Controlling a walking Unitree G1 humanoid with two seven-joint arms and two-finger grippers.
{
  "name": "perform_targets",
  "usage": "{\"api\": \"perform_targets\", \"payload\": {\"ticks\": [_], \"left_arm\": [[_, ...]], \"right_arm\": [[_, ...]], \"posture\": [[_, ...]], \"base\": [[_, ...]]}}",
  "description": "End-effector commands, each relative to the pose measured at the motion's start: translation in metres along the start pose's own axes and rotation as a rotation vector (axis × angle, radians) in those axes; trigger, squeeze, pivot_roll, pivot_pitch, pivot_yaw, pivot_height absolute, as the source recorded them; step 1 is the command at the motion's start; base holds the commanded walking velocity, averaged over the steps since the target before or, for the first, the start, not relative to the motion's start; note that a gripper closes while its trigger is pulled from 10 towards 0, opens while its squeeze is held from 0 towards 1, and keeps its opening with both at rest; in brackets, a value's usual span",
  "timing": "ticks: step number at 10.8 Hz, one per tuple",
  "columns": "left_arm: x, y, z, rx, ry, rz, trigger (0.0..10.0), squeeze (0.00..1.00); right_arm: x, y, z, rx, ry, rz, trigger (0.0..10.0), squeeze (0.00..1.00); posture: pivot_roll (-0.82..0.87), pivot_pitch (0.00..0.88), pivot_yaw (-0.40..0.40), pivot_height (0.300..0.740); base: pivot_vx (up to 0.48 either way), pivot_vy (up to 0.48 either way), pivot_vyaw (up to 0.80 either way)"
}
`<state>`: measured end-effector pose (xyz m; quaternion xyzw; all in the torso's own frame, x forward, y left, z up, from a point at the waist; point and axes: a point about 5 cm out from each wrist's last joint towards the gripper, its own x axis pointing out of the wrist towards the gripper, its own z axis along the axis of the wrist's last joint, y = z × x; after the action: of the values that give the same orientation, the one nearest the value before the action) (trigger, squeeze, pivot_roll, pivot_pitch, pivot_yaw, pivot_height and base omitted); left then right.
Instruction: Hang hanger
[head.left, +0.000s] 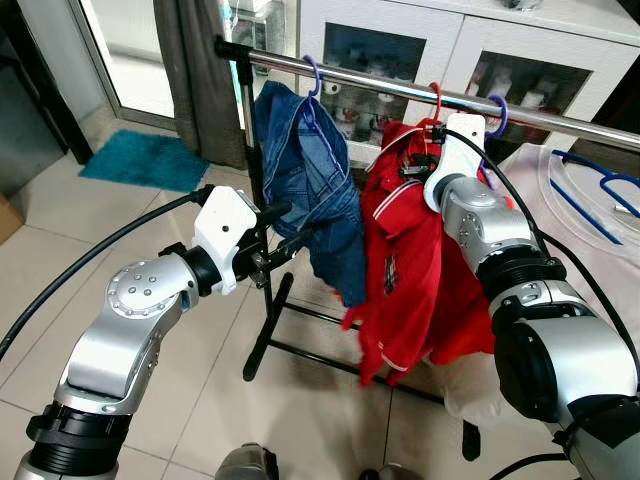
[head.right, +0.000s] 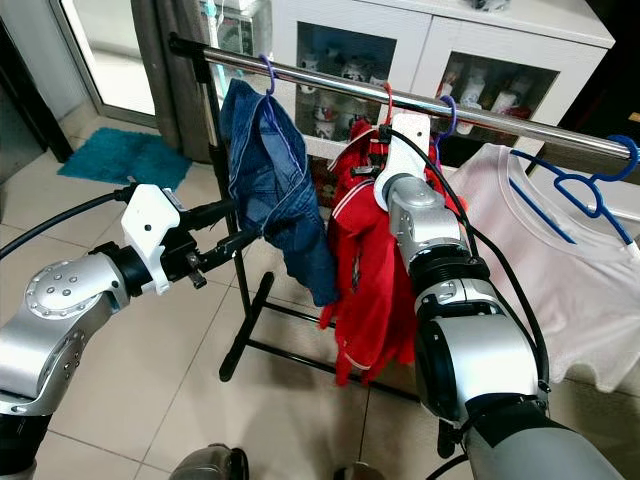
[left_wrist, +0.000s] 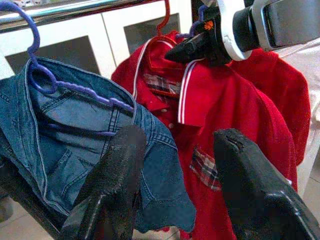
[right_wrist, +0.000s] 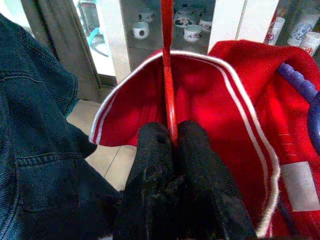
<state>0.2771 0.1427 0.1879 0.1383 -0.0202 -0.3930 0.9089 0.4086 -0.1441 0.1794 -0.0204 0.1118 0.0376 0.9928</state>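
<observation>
A red polo shirt (head.left: 410, 250) hangs on a red hanger (right_wrist: 167, 75) whose hook (head.left: 436, 98) lies over the steel rail (head.left: 380, 84). My right gripper (right_wrist: 172, 137) is shut on the hanger's neck just above the collar, right under the rail. Lower and to the left, my left gripper (head.left: 293, 228) stands open with nothing between its fingers (left_wrist: 125, 150). It points at the denim garment (head.left: 310, 180), which hangs on a purple hanger (head.left: 314, 75) beside the red shirt.
A white T-shirt (head.right: 530, 230) on a blue hanger (head.right: 590, 190) hangs at the rail's right end, with another purple hook (head.left: 497, 110) beside my right wrist. Behind stands a white cabinet (head.left: 440, 40) with cups. The rack's black base (head.left: 300, 350) crosses the tiled floor; a teal mat (head.left: 145, 158) lies far left.
</observation>
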Motion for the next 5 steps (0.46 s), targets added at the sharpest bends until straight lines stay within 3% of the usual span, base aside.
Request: {"api": "perform_targets", "payload": {"ticks": [1, 5], "left_arm": [[0.0011, -0.0006, 0.0071, 0.020, -0.017, -0.013, 10.0, 0.00], [0.0011, -0.0006, 0.0071, 0.020, -0.017, -0.013, 10.0, 0.00]], "right_arm": [[0.0002, -0.0049, 0.0103, 0.016, -0.028, -0.016, 10.0, 0.00], [0.0002, -0.0049, 0.0103, 0.016, -0.028, -0.016, 10.0, 0.00]], "posture": [[0.14, 0.126, -0.050, 0.740], [0.14, 0.126, -0.050, 0.740]], "base": [[0.000, 0.000, 0.00], [0.000, 0.000, 0.00]]}}
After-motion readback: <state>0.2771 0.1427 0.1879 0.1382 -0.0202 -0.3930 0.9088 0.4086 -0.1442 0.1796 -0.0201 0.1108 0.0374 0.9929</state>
